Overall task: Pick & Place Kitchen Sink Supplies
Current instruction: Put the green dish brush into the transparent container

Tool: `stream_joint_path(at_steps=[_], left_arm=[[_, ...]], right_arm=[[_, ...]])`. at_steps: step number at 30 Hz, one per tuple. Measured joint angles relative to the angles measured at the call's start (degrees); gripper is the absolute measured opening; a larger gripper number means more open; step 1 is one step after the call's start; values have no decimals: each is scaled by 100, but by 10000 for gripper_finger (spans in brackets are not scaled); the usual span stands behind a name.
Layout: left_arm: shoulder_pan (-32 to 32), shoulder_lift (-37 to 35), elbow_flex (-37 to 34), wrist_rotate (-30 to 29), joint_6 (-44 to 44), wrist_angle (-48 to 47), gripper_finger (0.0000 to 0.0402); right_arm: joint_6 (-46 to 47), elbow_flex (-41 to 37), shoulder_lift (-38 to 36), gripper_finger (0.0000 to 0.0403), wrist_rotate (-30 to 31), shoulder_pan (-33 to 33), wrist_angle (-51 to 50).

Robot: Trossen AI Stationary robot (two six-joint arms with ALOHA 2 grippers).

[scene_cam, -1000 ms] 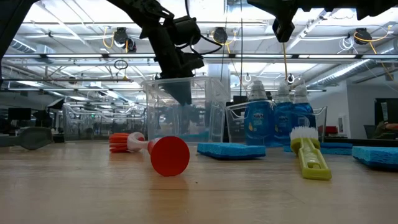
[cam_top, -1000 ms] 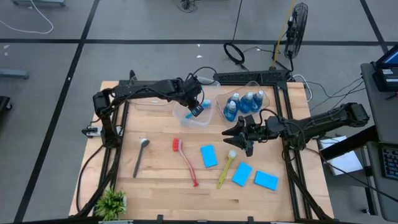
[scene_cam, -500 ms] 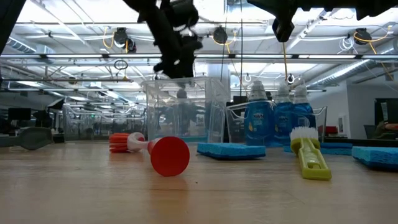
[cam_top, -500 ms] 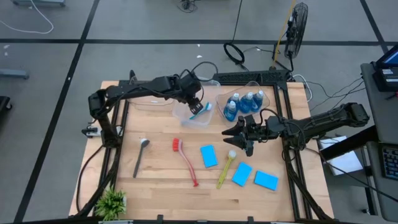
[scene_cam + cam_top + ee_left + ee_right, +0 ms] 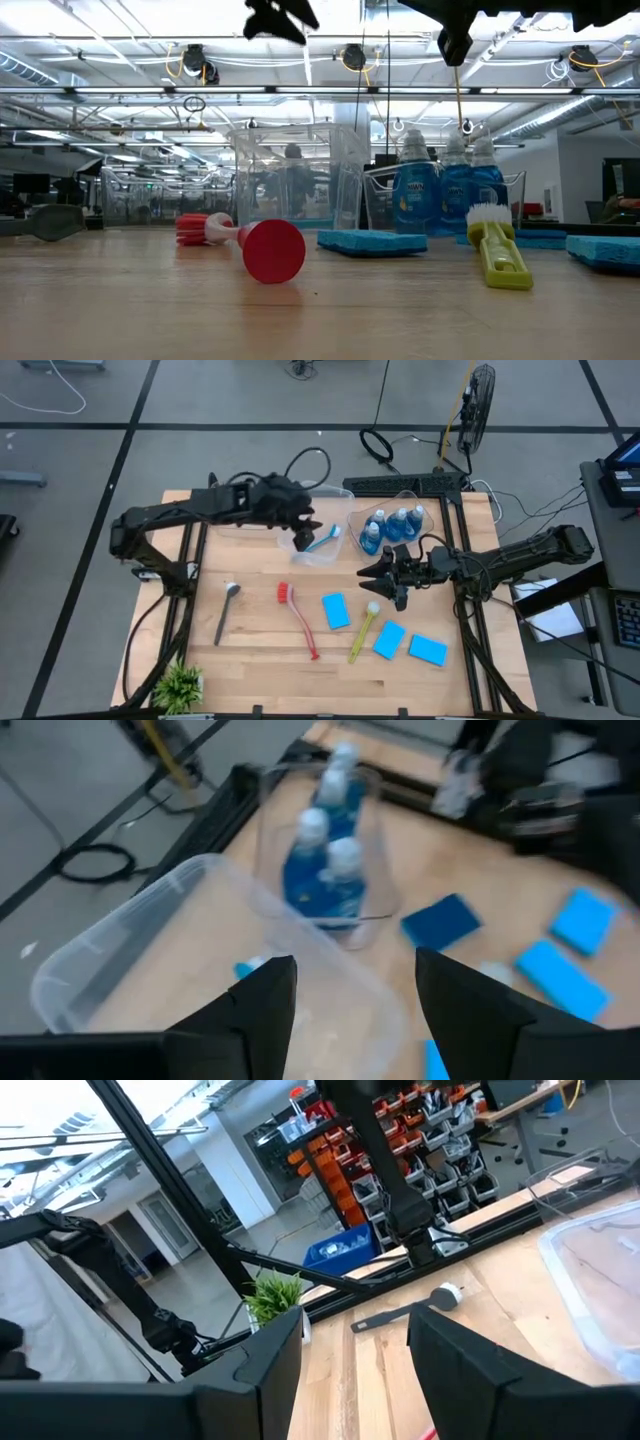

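My left gripper point(image 5: 301, 531) point(image 5: 355, 1010) hangs open and empty above a clear bin point(image 5: 316, 552) point(image 5: 120, 950). The blue brush point(image 5: 322, 538) lies slanting inside that bin, its white head point(image 5: 336, 531) toward the bin's right wall. Several bottles of blue liquid point(image 5: 391, 526) point(image 5: 440, 190) stand in a second clear bin point(image 5: 360, 520). On the table lie the grey brush point(image 5: 227, 610), red brush point(image 5: 298, 620), yellow brush point(image 5: 362, 630) and three blue sponges point(image 5: 336, 610) point(image 5: 388, 640) point(image 5: 428, 650). My right gripper point(image 5: 372, 576) point(image 5: 350, 1380) stays open and empty in the air above the yellow brush's head.
A small green plant point(image 5: 180, 685) stands at the table's near left corner. Dark frame rails point(image 5: 470, 640) run along the table's left and right sides. Bare wood point(image 5: 260, 660) lies near the front edge between the brushes.
My left gripper has let go of the blue brush over the clear bin, then risen well clear and drawn back toward the table's left. The brush, held above the bin a second ago, now lies inside it. My right arm has kept still.
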Motion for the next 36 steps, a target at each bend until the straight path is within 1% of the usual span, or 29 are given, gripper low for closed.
stream_joint_path(at_steps=[5,12,15,18,20,23,27,30,32,36], left_arm=[[-494,-354,7,14,-327,-21,209],[-1340,-580,-2,29,-805,-201,209],[-1729,-588,2,27,-1043,-211,209],[-2123,-581,2,-19,-1356,-221,209],[-2384,-537,2,-215,-1575,-213,209],[-2767,-493,-4,-598,-1923,-334,209],[-3180,-396,-2,-1018,-2284,-436,209],[-3440,-368,-56,-1252,-2357,-471,209],[-3574,-364,-140,-1421,-2246,-471,209],[-3757,-340,-332,-1679,-2230,-484,209]], right_arm=[[29,0,-1,171,-42,5,36],[-213,0,-4,171,-733,10,155],[-236,0,-4,171,-921,9,211],[-236,0,-4,171,-976,11,208],[-238,0,-4,171,-1089,10,186],[-238,0,-4,171,-1104,11,163],[-285,0,-4,171,-1357,7,161],[-304,0,-4,171,-1393,9,114],[-358,0,-4,171,-1388,7,106],[-464,0,-4,171,-1382,9,113]])
